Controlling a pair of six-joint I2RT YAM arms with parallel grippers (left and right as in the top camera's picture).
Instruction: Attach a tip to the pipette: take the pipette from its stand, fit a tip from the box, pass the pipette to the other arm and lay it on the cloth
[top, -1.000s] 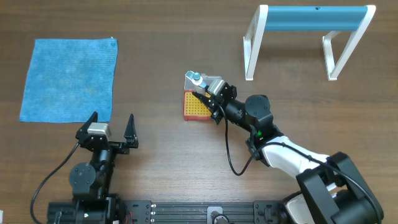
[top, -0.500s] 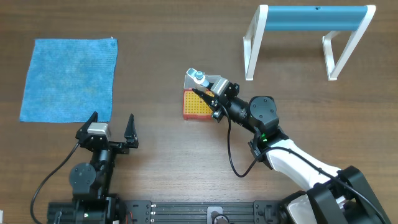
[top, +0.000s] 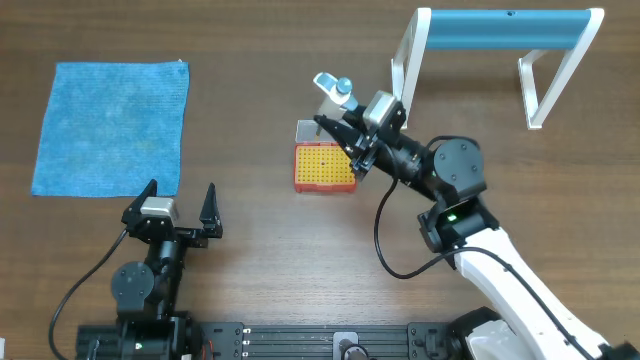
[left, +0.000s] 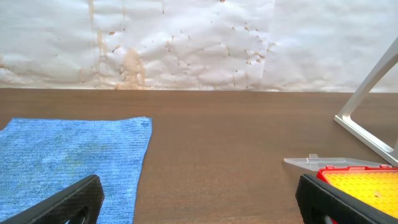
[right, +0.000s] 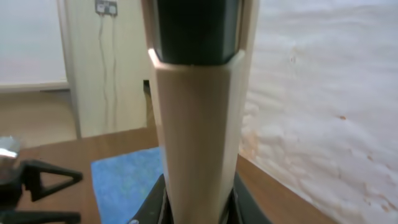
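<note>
Right gripper (top: 347, 143) clamped on pipette (top: 331, 88) near tip box (top: 322, 168) at centre, left gripper (top: 180, 207) spread empty at seven o'clock, cloth (top: 110, 128) at ten o'clock, stand (top: 500, 30) at one o'clock

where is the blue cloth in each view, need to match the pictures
Top view: blue cloth lies flat at the table's upper left, beyond the left gripper.
Left wrist view: cloth ahead of one finger, across bare table from the tip box.
Right wrist view: cloth behind the held pipette, partly hidden by it.
Shared landmark: the brown table.
</note>
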